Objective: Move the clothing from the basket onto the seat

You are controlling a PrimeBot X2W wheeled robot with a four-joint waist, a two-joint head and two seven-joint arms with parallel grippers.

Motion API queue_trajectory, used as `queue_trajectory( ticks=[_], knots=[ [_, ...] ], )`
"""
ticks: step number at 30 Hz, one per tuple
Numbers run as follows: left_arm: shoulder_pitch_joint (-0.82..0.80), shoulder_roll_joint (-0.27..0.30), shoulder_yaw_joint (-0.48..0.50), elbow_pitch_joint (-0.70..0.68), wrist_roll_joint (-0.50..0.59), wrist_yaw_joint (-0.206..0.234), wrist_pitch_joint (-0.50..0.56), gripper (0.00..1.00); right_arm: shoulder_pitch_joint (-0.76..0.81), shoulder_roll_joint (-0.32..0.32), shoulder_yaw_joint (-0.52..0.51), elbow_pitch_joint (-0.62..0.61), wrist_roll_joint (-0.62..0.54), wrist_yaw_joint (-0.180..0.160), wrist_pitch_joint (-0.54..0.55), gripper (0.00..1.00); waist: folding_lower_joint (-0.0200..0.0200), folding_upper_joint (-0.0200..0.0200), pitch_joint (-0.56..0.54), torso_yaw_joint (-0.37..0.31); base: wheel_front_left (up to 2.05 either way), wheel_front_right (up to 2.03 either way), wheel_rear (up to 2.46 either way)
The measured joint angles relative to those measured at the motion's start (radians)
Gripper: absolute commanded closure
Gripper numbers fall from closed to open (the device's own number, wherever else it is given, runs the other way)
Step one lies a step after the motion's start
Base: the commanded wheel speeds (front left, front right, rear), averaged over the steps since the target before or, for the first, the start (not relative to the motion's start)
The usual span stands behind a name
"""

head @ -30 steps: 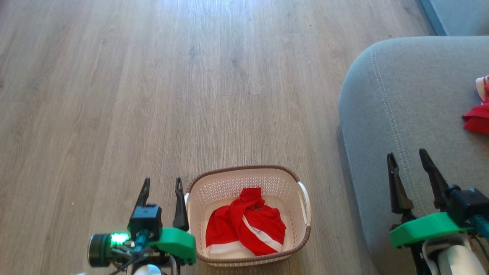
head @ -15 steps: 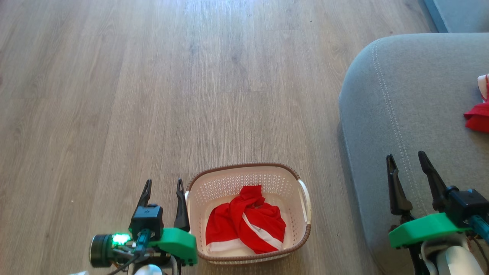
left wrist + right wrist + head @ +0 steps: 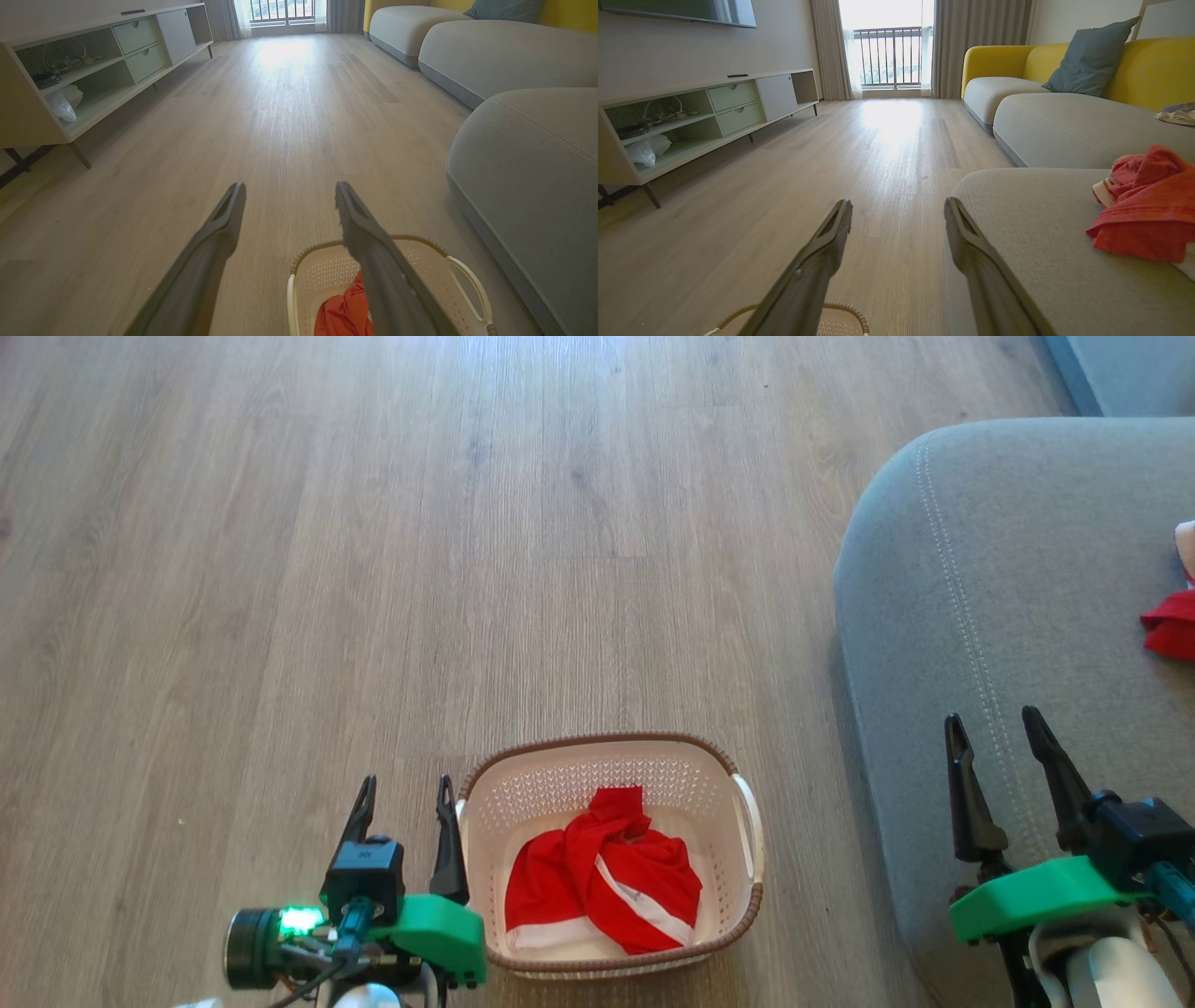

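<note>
The clothing [image 3: 602,882] is showing bright red with white stripes. The basket [image 3: 560,784] is looking cream-white and dotted with little holes, with a brown woven rim running round it. The seat [image 3: 1008,569] is coming across grey-blue with pale double stitching. The floor [image 3: 373,569] is showing light wood grain, and the sofa back [image 3: 1148,65] is glowing yellow.

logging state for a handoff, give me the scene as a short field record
basket: on the wooden floor, left of the seat
clothing in basket: one bunched red pile with white stripes
clothing on seat: red pile at the head view's right edge
left end effector: open, empty, beside the basket's left side
right end effector: open, empty, by the seat's edge, apart from the clothing
task status: partly done; the pile in the basket is not yet moved
</note>
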State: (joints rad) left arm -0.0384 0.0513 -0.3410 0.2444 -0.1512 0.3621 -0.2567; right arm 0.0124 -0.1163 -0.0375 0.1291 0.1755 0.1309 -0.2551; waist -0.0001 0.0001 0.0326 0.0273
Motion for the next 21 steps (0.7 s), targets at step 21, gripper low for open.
queue_trajectory(
  ticks=[21],
  knots=[
    [-0.126, 0.000, -0.140, 0.114, -0.004, -0.040, 0.000, 0.00, -0.053, -0.056, 0.005, 0.020, 0.001, 0.000, 0.000, 0.00, 0.0001, 0.0000, 0.163, -0.029, 0.00, 0.00, 0.00]
  ],
)
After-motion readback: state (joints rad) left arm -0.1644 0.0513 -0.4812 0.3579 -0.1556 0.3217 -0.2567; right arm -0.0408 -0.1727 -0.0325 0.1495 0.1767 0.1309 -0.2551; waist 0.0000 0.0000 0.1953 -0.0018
